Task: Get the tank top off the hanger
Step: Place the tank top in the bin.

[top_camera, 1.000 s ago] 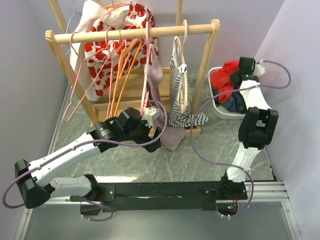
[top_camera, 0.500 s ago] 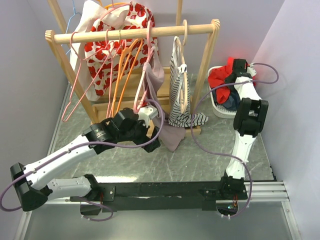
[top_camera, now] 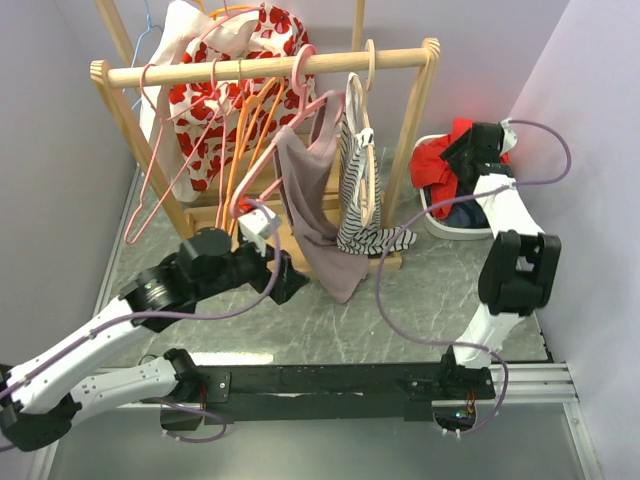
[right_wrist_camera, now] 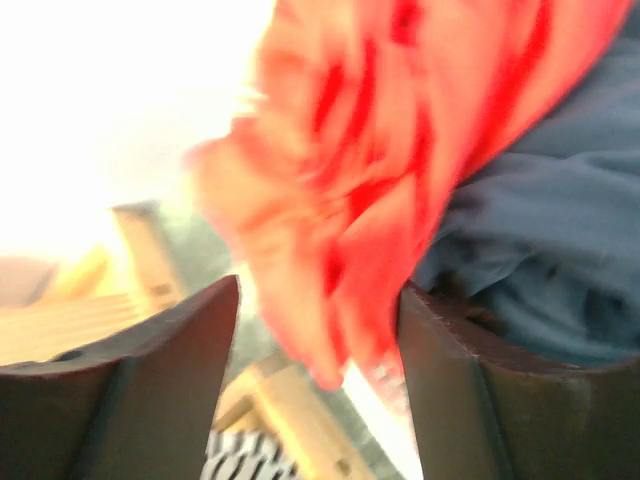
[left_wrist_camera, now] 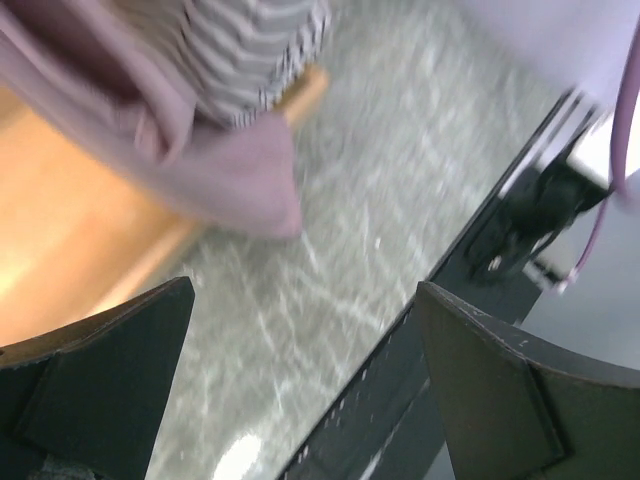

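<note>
The dusty-mauve fabric tank top [top_camera: 312, 205] hangs by its straps from a thin pink hanger [top_camera: 303, 60] hooked over the round wooden rail [top_camera: 200, 72]. Its long axis runs straps-up and hem-down, slanting toward the grey marbled surface [top_camera: 420, 290], probably because the hanger sits cocked. The left arm's fingers [left_wrist_camera: 100, 370] are spread and empty near the hem. The right arm's fingers [right_wrist_camera: 140, 390] are spread over red cloth [right_wrist_camera: 340, 180] at the white basket [top_camera: 440, 225]

Through heavy blur I saw my right gripper [right_wrist_camera: 318, 300] spread wide, red cloth [right_wrist_camera: 380, 150] between its fingers, dark blue fabric [right_wrist_camera: 560, 230] beside it, a wooden bar [right_wrist_camera: 290, 410] below.
</note>
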Robot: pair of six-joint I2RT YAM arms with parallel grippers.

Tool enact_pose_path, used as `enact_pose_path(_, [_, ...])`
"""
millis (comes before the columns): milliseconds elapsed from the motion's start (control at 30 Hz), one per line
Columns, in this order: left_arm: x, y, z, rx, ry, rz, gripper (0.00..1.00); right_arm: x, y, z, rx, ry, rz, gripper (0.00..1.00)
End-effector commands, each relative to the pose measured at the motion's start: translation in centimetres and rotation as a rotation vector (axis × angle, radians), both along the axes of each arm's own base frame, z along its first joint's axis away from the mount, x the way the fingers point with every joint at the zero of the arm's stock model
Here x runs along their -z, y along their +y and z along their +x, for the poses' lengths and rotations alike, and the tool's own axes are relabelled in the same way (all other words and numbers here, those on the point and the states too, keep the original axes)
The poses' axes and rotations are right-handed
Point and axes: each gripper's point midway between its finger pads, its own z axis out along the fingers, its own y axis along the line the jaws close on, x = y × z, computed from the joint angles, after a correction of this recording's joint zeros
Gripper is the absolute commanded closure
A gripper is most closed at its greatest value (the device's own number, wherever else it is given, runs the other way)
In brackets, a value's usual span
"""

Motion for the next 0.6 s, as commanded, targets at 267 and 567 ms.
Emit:
enact_pose_path(267, [-5.3,1.8,1.3,-0.115,-0.149,-0.124,0.01,-11.7,3.6,-3.8,-0.083,-0.298,-0.046,0.25])
enact_pose_path(567, [-10.5,4.2,2.6,-0.252,-0.27,-0.234,0.0,-13.4,7.6,-10.7,-0.176,-0.331,-0.032,0.25])
